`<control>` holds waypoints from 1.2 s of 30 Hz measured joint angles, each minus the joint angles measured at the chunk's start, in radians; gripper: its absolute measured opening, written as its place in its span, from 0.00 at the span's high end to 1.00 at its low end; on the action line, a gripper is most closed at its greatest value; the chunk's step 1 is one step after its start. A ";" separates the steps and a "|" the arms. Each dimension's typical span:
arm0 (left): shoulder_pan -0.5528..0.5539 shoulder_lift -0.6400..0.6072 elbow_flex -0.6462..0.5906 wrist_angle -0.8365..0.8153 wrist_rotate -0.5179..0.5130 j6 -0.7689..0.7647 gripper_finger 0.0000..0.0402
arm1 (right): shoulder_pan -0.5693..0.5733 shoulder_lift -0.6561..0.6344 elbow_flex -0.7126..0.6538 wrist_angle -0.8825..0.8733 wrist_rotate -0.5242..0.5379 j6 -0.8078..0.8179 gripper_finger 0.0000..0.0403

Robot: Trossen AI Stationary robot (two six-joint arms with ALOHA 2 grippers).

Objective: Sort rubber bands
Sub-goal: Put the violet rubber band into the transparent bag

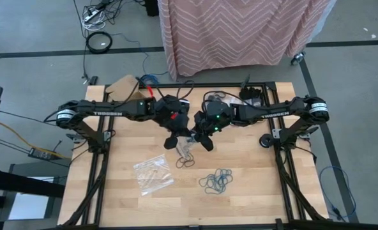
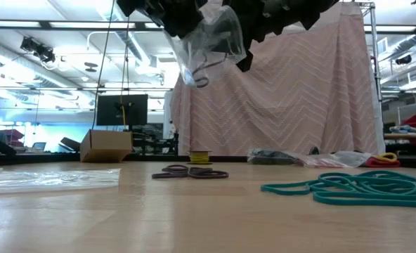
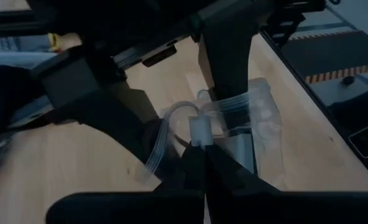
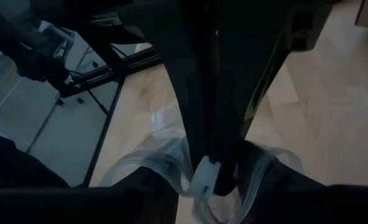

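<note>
**Clear bag held aloft between both grippers, bands loose on the table**

Left gripper raised above the middle of the wooden table, fingers pinched fully together on the zip edge of a clear plastic bag. Right gripper just beside it, meeting it from the other side, fingers closed narrowly on the same bag edge; in the right wrist view the white zip slider sits right at the fingertips. Bag hanging crumpled below both grippers in the low view, well clear of the tabletop, with one dark rubber band dangling at its lower end.

On the table directly under the grippers, a small cluster of dark rubber bands, seen flat in the low view as overlapping dark loops. Nearer the front edge and toward the right arm's side, a loose heap of teal rubber bands, apart from the dark cluster. Toward the left arm's side, a second clear bag lying flat, holding pale thin loops. Cardboard box at the far left corner of the table. Striped pink cloth draped beyond the far edge.
</note>
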 joint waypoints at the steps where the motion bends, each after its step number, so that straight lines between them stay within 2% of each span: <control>1: 0.000 0.002 0.000 -0.002 0.004 -0.001 1.00 | 0.000 0.002 0.000 0.001 0.000 0.000 0.67; 10: 0.000 0.064 0.053 -0.007 0.047 0.001 1.00 | 0.000 0.002 0.002 -0.007 -0.004 -0.001 0.68; 22: 0.002 0.075 0.086 -0.080 0.012 0.028 1.00 | -0.006 0.000 0.008 -0.046 0.007 -0.001 0.68; 30: 0.003 0.003 0.083 -0.278 -0.105 0.079 1.00 | -0.006 -0.006 0.011 -0.126 -0.007 -0.001 0.68; 36: 0.003 -0.037 0.083 -0.348 -0.159 0.098 1.00 | -0.006 -0.006 0.011 -0.118 -0.028 0.000 0.69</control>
